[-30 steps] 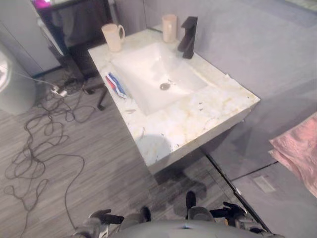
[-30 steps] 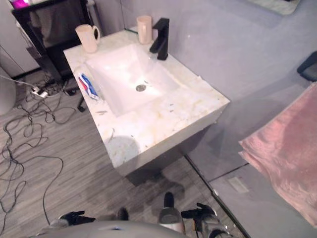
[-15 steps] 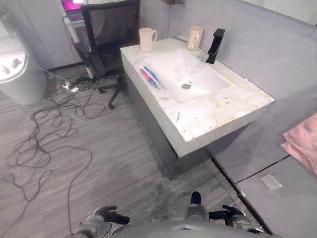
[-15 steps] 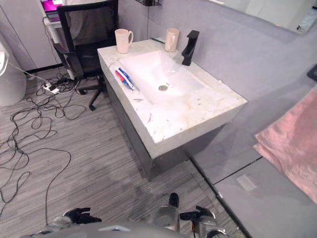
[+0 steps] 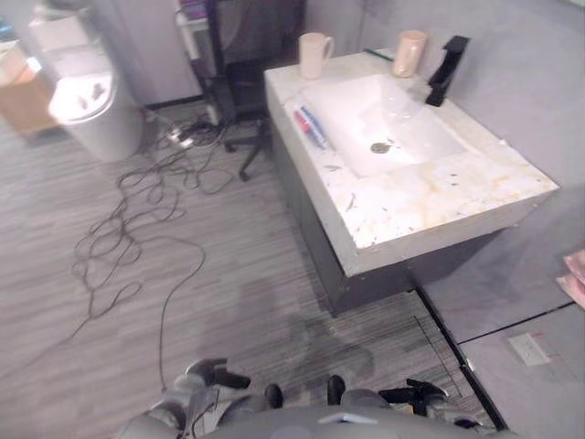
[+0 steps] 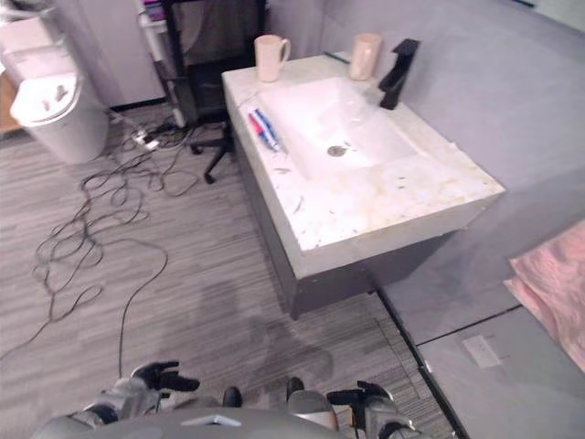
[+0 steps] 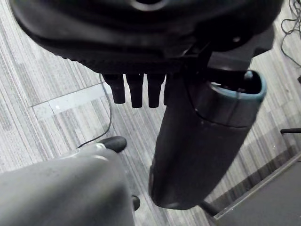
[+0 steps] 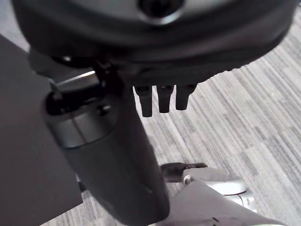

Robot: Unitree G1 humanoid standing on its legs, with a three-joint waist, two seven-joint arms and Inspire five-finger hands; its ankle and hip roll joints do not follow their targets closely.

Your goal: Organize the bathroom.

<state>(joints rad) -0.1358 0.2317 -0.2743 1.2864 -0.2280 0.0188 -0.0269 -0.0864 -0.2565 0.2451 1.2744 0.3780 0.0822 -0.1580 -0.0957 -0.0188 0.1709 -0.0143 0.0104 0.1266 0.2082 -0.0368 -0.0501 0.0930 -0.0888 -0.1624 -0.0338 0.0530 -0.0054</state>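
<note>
Red-white-blue toothpaste tube [image 6: 264, 129] is lying on the marble vanity top [image 6: 402, 187], at 9 o'clock of the white basin [image 6: 334, 128]. It's probably light, squashy and slick; pinching mid-body looks best. Both hands are hanging low with nothing in them: left hand [image 7: 134, 89] and right hand [image 8: 162, 100] fingers straight, relaxed.
</note>
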